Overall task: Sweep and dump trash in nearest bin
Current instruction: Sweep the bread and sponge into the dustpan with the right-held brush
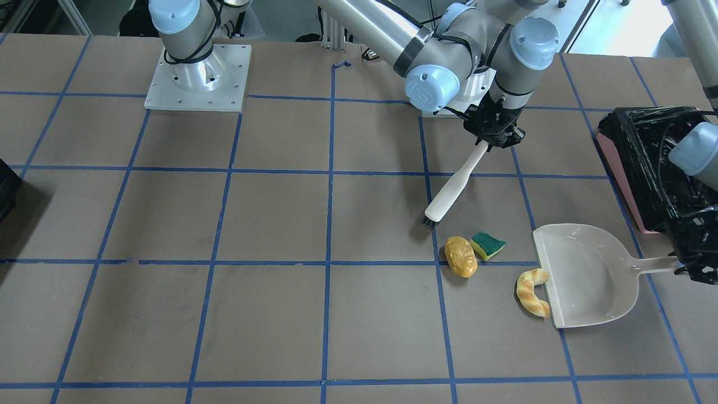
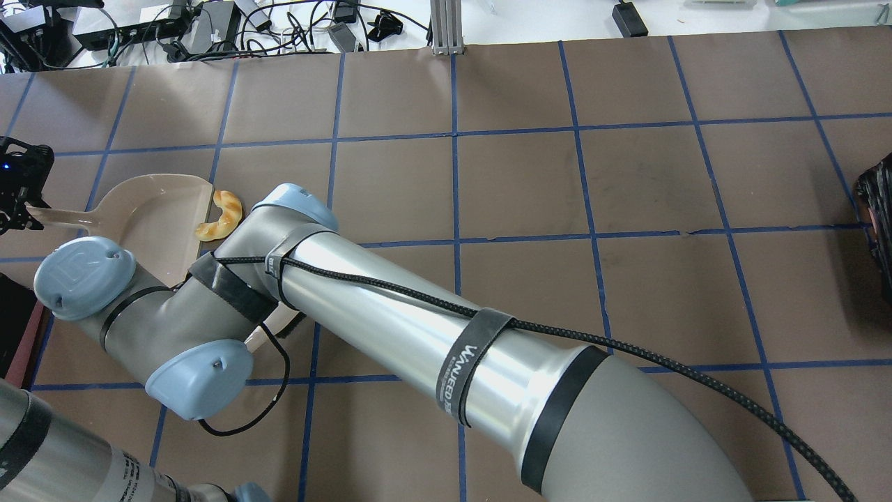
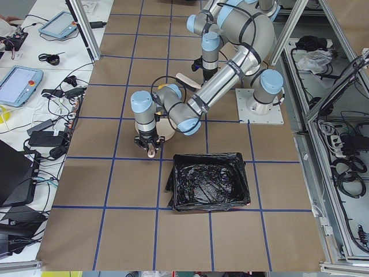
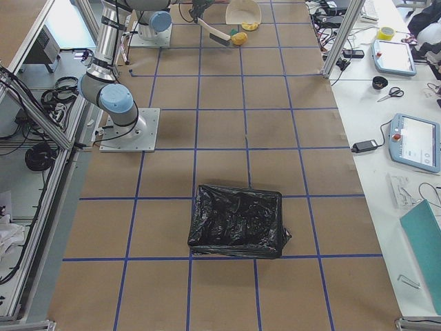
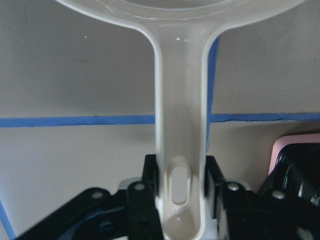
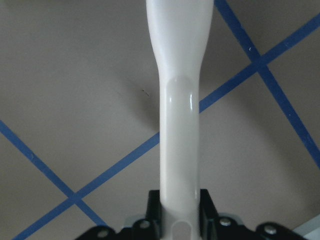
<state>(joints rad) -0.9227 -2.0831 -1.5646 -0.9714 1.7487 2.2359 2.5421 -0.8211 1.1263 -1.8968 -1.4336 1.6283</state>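
A yellow-brown potato-like lump [image 1: 461, 256], a green-and-yellow sponge piece [image 1: 487, 245] and a golden twisted bread [image 1: 533, 293] lie on the table. The bread touches the lip of the white dustpan [image 1: 589, 275] and also shows in the overhead view [image 2: 220, 216]. My left gripper [image 1: 681, 264] is shut on the dustpan's handle [image 5: 180, 125]. My right gripper [image 1: 496, 140] reaches across and is shut on the white brush [image 1: 454, 188]; its bristles rest just behind the lump. The pink bin with a black bag [image 1: 645, 163] stands beside the dustpan, by the left arm.
An all-dark box [image 4: 238, 221] sits at the table's other end, at the overhead view's right edge [image 2: 878, 230]. The right arm [image 2: 418, 335] lies low across the table's middle. Blue tape lines grid the brown table [image 1: 269, 314].
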